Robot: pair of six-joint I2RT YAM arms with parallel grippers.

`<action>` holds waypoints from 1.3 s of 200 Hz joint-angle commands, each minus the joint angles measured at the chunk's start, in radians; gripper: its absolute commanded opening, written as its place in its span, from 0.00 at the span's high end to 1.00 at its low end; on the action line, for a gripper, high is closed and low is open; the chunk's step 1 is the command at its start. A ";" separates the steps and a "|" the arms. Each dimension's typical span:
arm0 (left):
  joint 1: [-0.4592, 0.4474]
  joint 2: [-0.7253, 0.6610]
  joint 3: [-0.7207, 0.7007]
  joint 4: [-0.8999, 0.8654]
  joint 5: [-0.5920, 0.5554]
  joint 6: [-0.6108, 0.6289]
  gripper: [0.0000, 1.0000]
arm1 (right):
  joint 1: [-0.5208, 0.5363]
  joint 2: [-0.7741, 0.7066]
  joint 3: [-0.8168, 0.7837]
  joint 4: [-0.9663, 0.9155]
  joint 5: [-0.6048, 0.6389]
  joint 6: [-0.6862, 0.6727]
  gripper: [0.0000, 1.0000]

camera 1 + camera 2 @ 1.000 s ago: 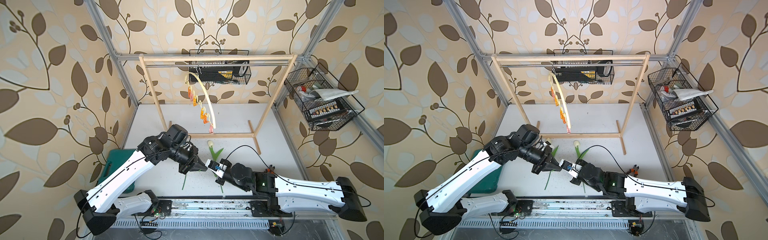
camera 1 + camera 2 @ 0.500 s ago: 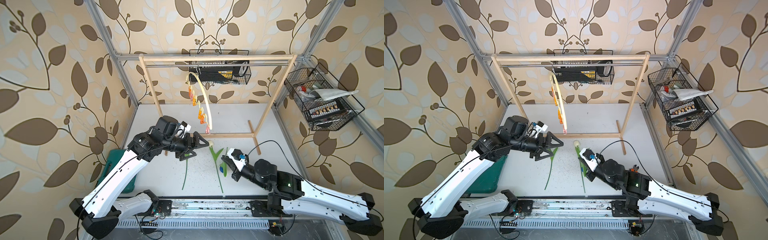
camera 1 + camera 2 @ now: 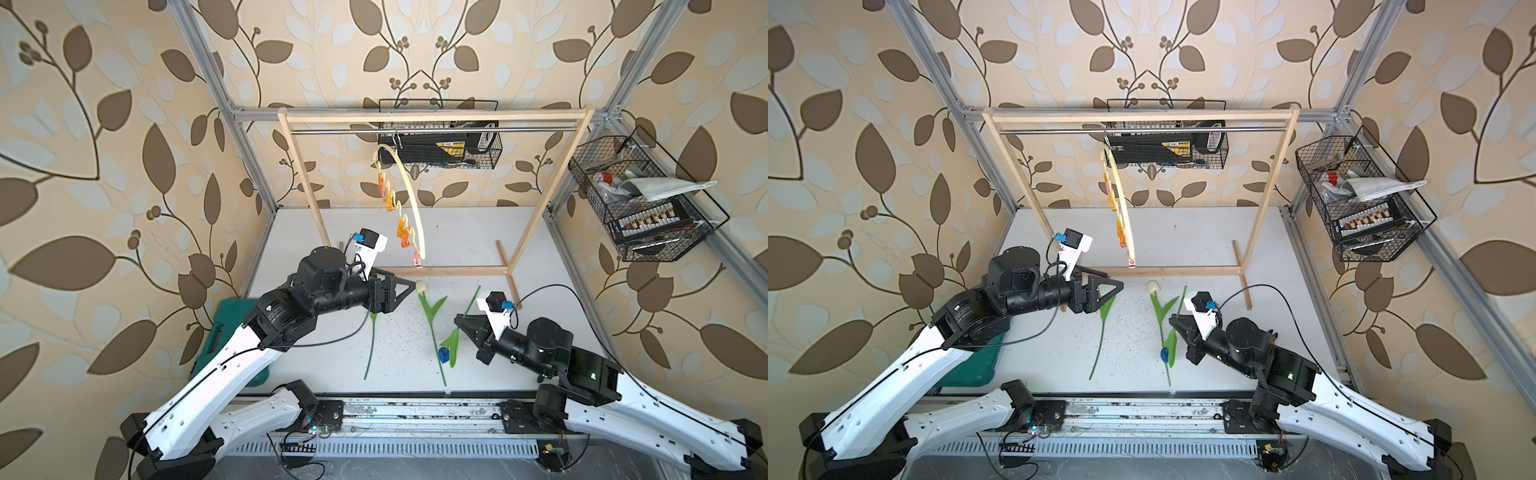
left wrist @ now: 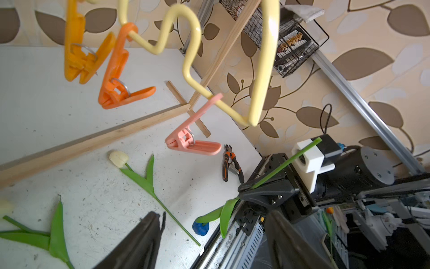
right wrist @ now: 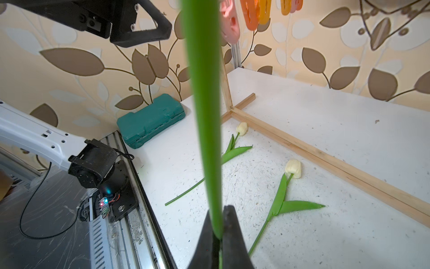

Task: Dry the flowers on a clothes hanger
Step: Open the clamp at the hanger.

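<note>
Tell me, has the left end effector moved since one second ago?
Yes. The left end effector moved away from the front rail, toward the wooden rack's base bar.

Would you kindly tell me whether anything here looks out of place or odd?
Orange-handled cutting pliers lie loose on the table near the wooden rack's foot, unrelated to this job. Dark specks also litter the tabletop.

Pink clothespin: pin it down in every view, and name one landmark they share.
Top view: pink clothespin hangs mid-frame, just above the wooden floor bar.
Top view: mid-frame again, just above that bar.
Left wrist: hooked on the clothes hanger near its tip, in front of the bar.
Right wrist: cut off by the frame edge, partly behind the green stem; bar also visible.
Shared landmark: the wooden floor bar.
</note>
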 commanded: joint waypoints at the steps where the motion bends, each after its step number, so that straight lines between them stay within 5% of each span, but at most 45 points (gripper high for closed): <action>1: -0.017 -0.016 -0.025 0.148 -0.082 0.179 0.30 | -0.029 0.010 -0.006 0.053 -0.066 0.028 1.00; 38: -0.017 -0.025 -0.143 0.369 -0.044 0.344 0.42 | -0.125 0.036 -0.005 0.066 -0.178 0.039 1.00; 111: -0.017 0.063 -0.095 0.416 -0.073 0.453 0.41 | -0.292 0.057 -0.012 0.072 -0.349 0.055 1.00; 260: -0.015 0.188 0.045 0.371 -0.049 0.518 0.39 | -0.341 0.040 0.028 0.054 -0.468 0.096 1.00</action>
